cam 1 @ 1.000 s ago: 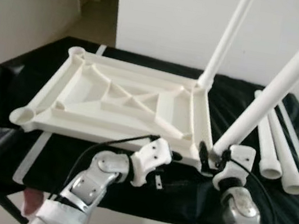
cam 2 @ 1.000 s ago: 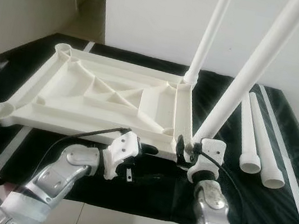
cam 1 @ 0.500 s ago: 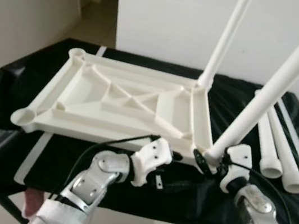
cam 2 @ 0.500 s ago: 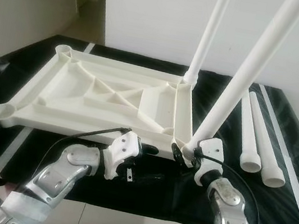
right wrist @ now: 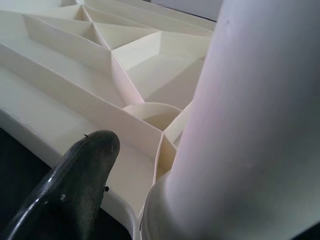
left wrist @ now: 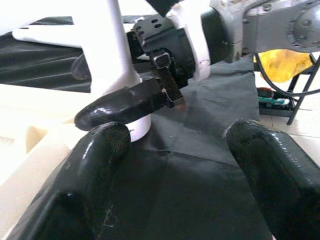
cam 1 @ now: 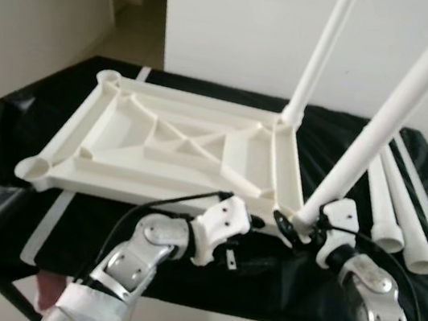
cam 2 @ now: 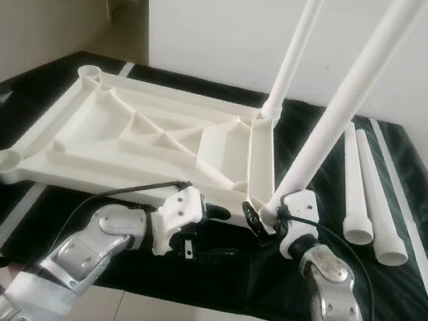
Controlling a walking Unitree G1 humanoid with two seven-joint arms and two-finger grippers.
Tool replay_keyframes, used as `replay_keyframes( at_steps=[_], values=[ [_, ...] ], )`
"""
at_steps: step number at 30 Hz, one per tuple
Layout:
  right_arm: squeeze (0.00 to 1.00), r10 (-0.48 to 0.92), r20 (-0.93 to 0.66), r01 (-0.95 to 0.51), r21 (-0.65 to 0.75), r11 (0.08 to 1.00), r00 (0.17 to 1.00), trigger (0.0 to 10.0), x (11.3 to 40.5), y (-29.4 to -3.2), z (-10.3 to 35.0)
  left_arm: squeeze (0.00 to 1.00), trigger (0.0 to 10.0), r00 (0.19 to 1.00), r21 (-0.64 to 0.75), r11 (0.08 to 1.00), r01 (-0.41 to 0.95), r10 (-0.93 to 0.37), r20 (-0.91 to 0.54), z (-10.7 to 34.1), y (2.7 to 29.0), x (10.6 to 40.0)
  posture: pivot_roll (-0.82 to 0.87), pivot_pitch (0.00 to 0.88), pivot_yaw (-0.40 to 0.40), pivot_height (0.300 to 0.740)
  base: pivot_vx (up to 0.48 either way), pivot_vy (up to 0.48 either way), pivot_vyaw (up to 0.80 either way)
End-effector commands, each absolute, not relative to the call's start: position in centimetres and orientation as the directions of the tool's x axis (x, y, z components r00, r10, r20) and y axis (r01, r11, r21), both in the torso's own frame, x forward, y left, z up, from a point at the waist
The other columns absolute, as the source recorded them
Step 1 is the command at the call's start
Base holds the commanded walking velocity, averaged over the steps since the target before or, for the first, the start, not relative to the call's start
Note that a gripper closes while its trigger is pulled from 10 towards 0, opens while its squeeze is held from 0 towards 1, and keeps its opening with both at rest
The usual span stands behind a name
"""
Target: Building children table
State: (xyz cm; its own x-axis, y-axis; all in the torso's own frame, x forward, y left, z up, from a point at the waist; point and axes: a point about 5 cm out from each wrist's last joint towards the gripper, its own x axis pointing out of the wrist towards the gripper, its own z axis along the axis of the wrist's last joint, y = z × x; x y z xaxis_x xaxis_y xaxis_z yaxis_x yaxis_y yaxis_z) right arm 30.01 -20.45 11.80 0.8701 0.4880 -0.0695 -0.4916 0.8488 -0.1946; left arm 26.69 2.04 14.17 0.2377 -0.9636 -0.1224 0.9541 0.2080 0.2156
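the white table top (cam 1: pixel 175 150) lies upside down on the black-covered table (cam 1: pixel 4 201), across the centre and left of the frame, its ribbed underside facing up. one leg (cam 1: pixel 320 55) stands upright in its far right corner socket. the right gripper (cam 1: pixel 300 225), at lower right, has its jaws open around the base of a second leg (cam 1: pixel 392 115), which leans toward the upper right, its foot at the near right corner of the top. the left gripper (left wrist: pixel 175 145), at lower centre just before the top's near edge, has its jaws apart. two spare legs (cam 1: pixel 401 215) lie at the right, side by side.
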Motion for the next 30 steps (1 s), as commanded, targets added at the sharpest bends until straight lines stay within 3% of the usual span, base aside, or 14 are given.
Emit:
replay_keyframes(
  at_steps=[1, 7, 8, 9, 10, 12, 22, 23, 30],
  values=[
    [0.00, 0.502, -0.085, -0.508, -0.214, 0.835, 0.861, 10.0, 30.2, -20.4, 11.7, 0.00, 10.0, 0.248, 0.207, 0.217, 0.954, -0.959, -0.137, 13.6, 2.0, 26.7, 0.02, 0.000, -0.026, 0.740, 0.000, 0.000, 0.00],
    [0.00, 0.508, -0.078, -0.513, -0.214, 0.831, 0.857, 9.7, 30.6, -20.6, 11.9, 0.00, 10.0, 0.255, 0.216, 0.220, 0.951, -0.955, -0.152, 13.4, 2.1, 26.8, 0.02, 0.000, -0.028, 0.740, 0.000, 0.000, 0.00],
    [0.00, 0.510, -0.077, -0.513, -0.217, 0.830, 0.857, 7.1, 30.6, -20.6, 12.0, 0.00, 10.0, 0.257, 0.216, 0.222, 0.951, -0.954, -0.153, 13.3, 2.1, 26.9, 0.02, 0.000, -0.030, 0.740, 0.000, 0.000, 0.00],
    [0.00, 0.513, -0.074, -0.515, -0.220, 0.828, 0.855, 3.3, 30.6, -20.7, 12.0, 0.00, 10.0, 0.260, 0.215, 0.224, 0.950, -0.953, -0.156, 13.2, 2.1, 26.9, 0.02, 0.000, -0.032, 0.740, 0.000, 0.000, 0.00],
    [0.00, 0.513, -0.074, -0.515, -0.220, 0.828, 0.855, 3.3, 30.6, -20.7, 12.0, 0.00, 10.0, 0.260, 0.215, 0.224, 0.950, -0.953, -0.156, 13.2, 2.1, 26.9, 0.02, 0.000, -0.032, 0.740, 0.000, 0.000, 0.00],
    [0.00, 0.518, -0.068, -0.520, -0.220, 0.825, 0.852, 0.0, 30.6, -20.7, 12.1, 0.00, 10.0, 0.266, 0.213, 0.229, 0.950, -0.950, -0.161, 12.9, 2.1, 26.9, 0.02, 0.000, -0.031, 0.740, 0.000, 0.000, 0.00],
    [0.00, 0.501, -0.084, -0.507, -0.194, 0.840, 0.862, 0.0, 30.2, -21.0, 11.3, 0.00, 10.0, 0.271, 0.212, 0.230, 0.950, -0.944, -0.188, 11.9, 2.2, 26.6, 0.03, 0.000, -0.033, 0.740, 0.000, 0.000, 0.00],
    [0.00, 0.481, -0.087, -0.488, -0.172, 0.855, 0.873, 10.0, 30.1, -21.1, 11.1, 0.00, 10.0, 0.272, 0.212, 0.231, 0.950, -0.943, -0.190, 11.9, 2.3, 26.6, 0.03, 0.000, -0.033, 0.740, 0.000, 0.000, 0.00],
    [0.00, 0.402, -0.071, -0.408, -0.133, 0.903, 0.913, 10.0, 30.1, -20.7, 11.0, 0.00, 10.0, 0.270, 0.210, 0.229, 0.950, -0.944, -0.192, 11.8, 2.4, 26.4, 0.03, 0.000, -0.032, 0.740, 0.000, 0.000, 0.00]
  ],
)
